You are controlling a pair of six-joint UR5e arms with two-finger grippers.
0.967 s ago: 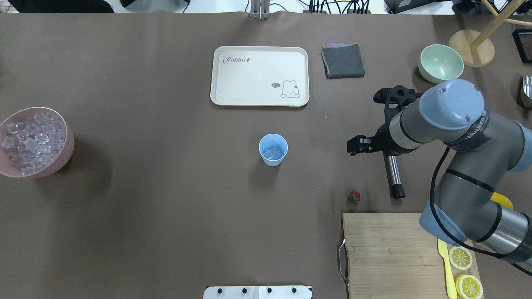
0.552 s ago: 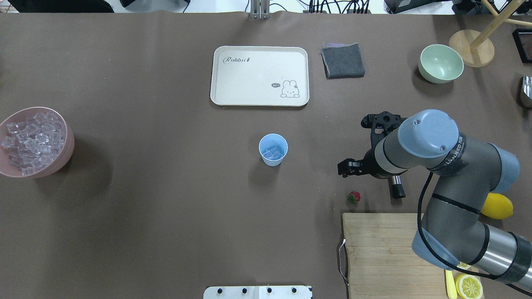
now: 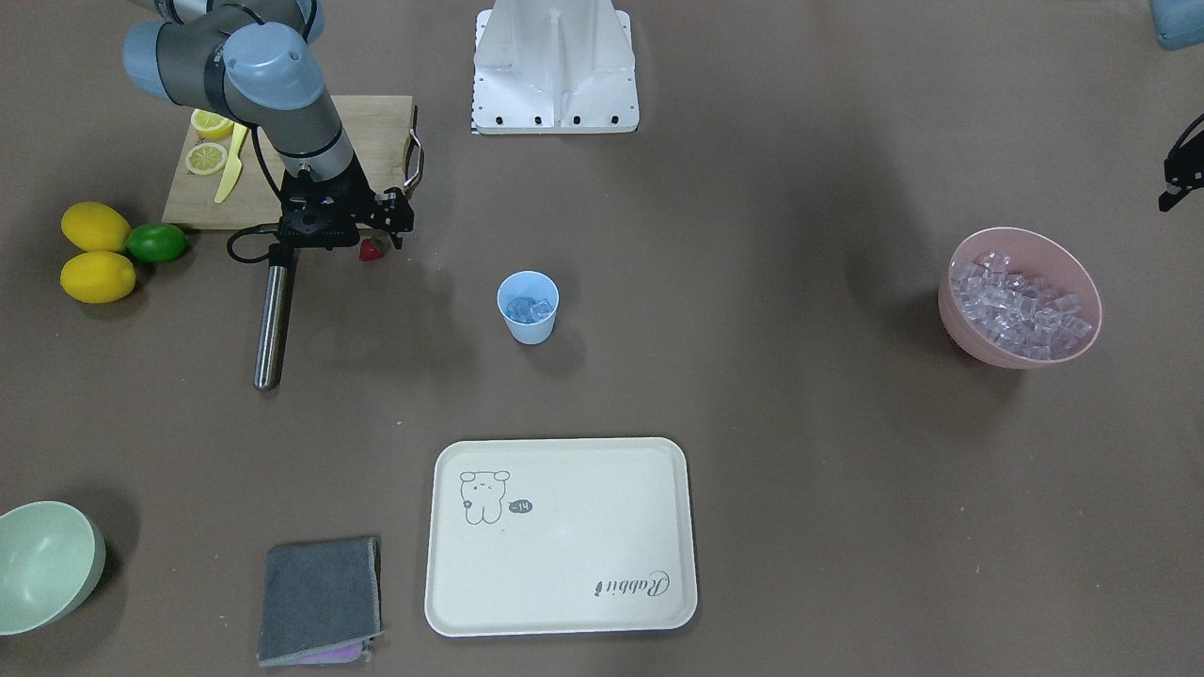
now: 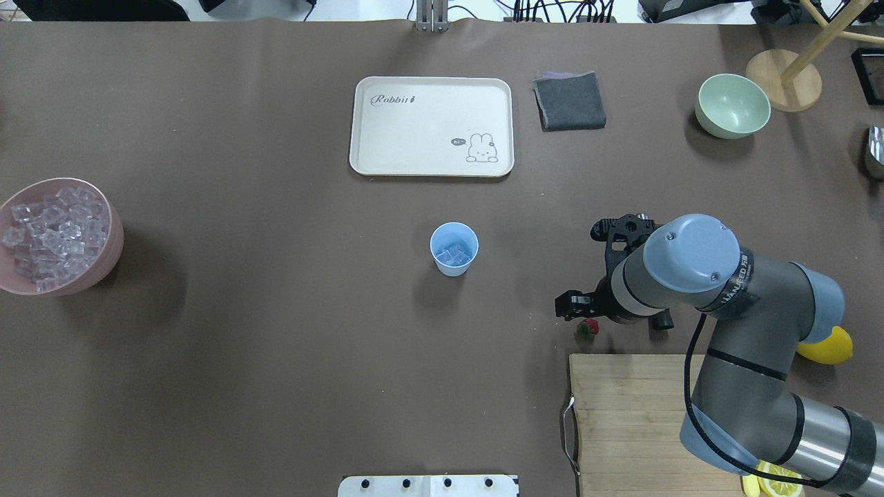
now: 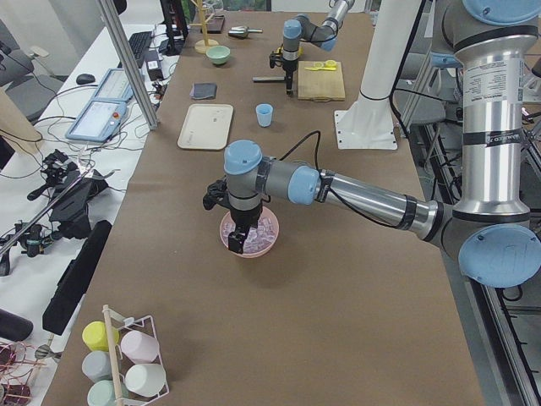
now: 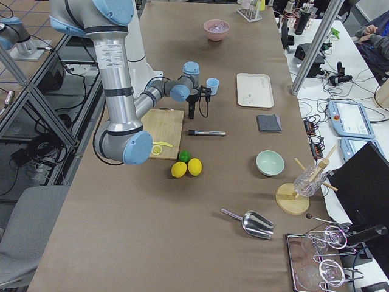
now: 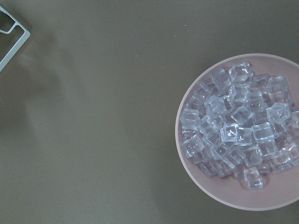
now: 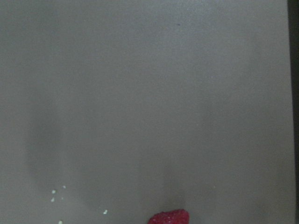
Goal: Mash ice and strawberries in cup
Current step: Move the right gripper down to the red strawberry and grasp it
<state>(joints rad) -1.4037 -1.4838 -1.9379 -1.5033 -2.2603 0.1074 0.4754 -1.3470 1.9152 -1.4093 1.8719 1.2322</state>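
The light-blue cup (image 4: 454, 248) stands upright mid-table with a few ice cubes (image 4: 453, 256) inside; it also shows in the front view (image 3: 528, 306). Many more ice cubes (image 7: 238, 126) fill the pink bowl (image 4: 110, 207). The red strawberry (image 4: 588, 328) lies on the table beside the cutting board and shows at the bottom edge of the right wrist view (image 8: 169, 217). My right gripper (image 4: 577, 307) hangs just above and beside the strawberry; I cannot tell whether its fingers are open or closed. My left gripper (image 5: 240, 242) hovers over the pink bowl; I cannot tell its state.
A steel muddler (image 3: 273, 320) lies by the right arm. The wooden cutting board (image 4: 635, 421) holds lemon slices and a yellow knife (image 3: 229, 165). Two lemons (image 3: 94, 226) and a lime (image 3: 155, 243) lie nearby. A cream tray (image 4: 431, 126), grey cloth (image 4: 570, 101) and green bowl (image 4: 732, 105) sit at the far side.
My right arm has moved toward the robot's side of the table, from beside the muddler to over the strawberry, and now covers most of the muddler. The cup and strawberry have not moved.
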